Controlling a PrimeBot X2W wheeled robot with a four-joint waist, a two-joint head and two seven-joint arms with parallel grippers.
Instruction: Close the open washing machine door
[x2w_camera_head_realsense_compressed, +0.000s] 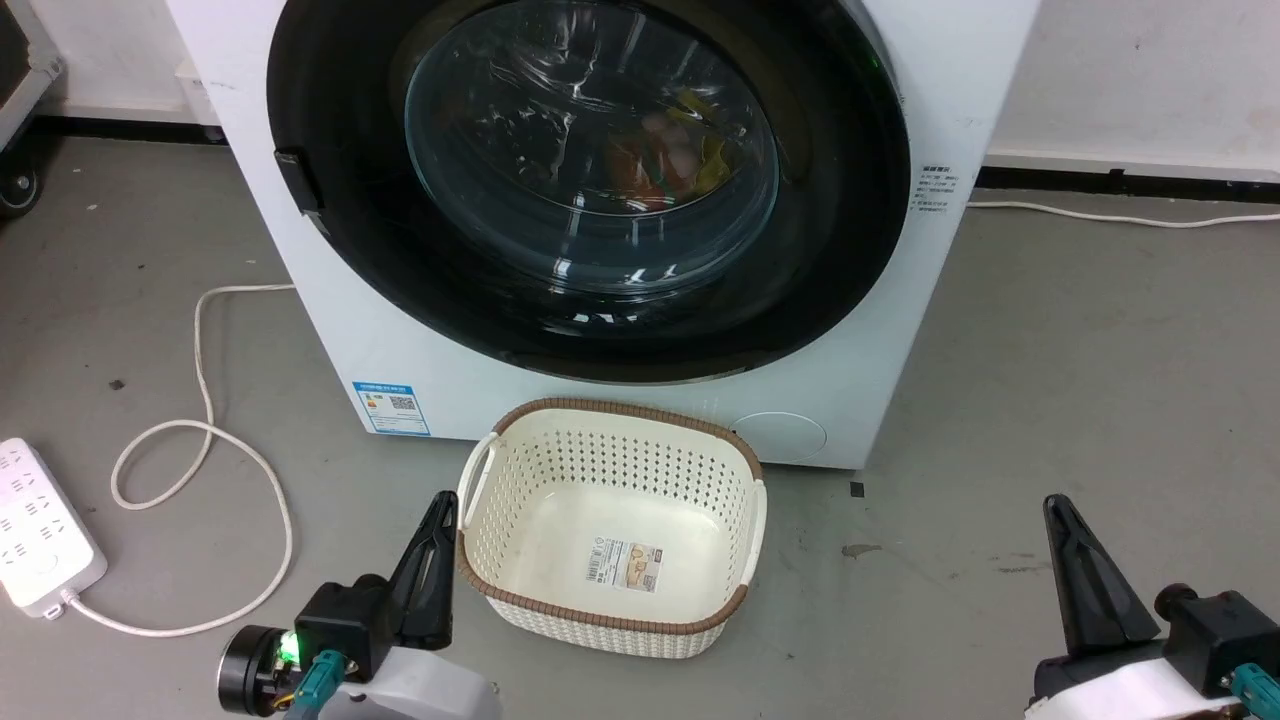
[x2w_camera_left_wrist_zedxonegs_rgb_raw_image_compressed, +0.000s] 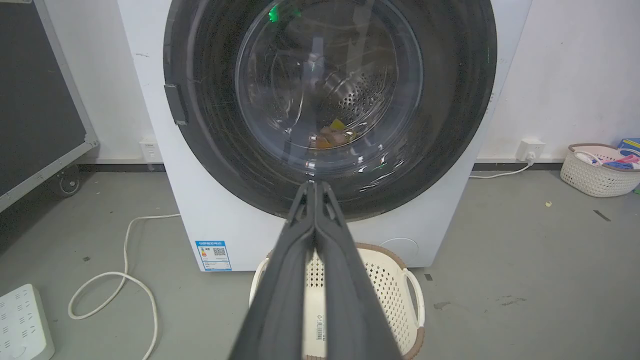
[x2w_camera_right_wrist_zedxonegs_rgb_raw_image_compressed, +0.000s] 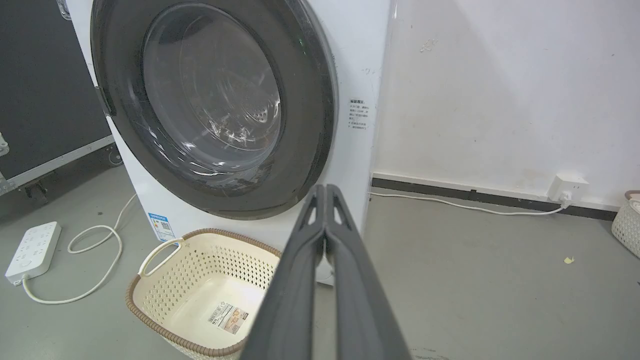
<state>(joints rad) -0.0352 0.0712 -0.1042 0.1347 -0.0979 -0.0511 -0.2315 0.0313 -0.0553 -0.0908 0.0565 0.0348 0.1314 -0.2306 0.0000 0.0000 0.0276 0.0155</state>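
A white front-loading washing machine (x2w_camera_head_realsense_compressed: 880, 330) stands on a grey floor against a pale wall, at the far side of the scene, facing the robot. Its door (x2w_camera_head_realsense_compressed: 830, 200), a wide glossy black ring around a bulging clear glass bowl, lies against the machine's front or very nearly so; whether it has latched cannot be told. Through the glass, some orange and yellow items (x2w_camera_head_realsense_compressed: 665, 155) lie in the steel drum. A small dark catch block (x2w_camera_head_realsense_compressed: 300, 180) sits on the door's left edge, so the hinge is probably on the right. The door looks heavy, rigid and smooth, made of glass and slick plastic that long fingers would slip on. It is likely better pushed than gripped, pressing flat on the black ring near the catch side and away from the glass. Both grippers sit low and near, well apart from the machine. The left gripper (x2w_camera_head_realsense_compressed: 445, 500) is just beside the left rim of a cream perforated basket (x2w_camera_head_realsense_compressed: 610, 415), and the right gripper (x2w_camera_head_realsense_compressed: 1055, 505) is over the floor to the right. Each has its two dark fingers pressed together on nothing. Low on the machine's left is a blue label (x2w_camera_head_realsense_compressed: 392, 405) with a QR code, its text too small to read. A small notice (x2w_camera_head_realsense_compressed: 937, 190) on the right has lines too small to read. A barcode sticker (x2w_camera_head_realsense_compressed: 625, 565) lies inside the basket. No brand name is readable.
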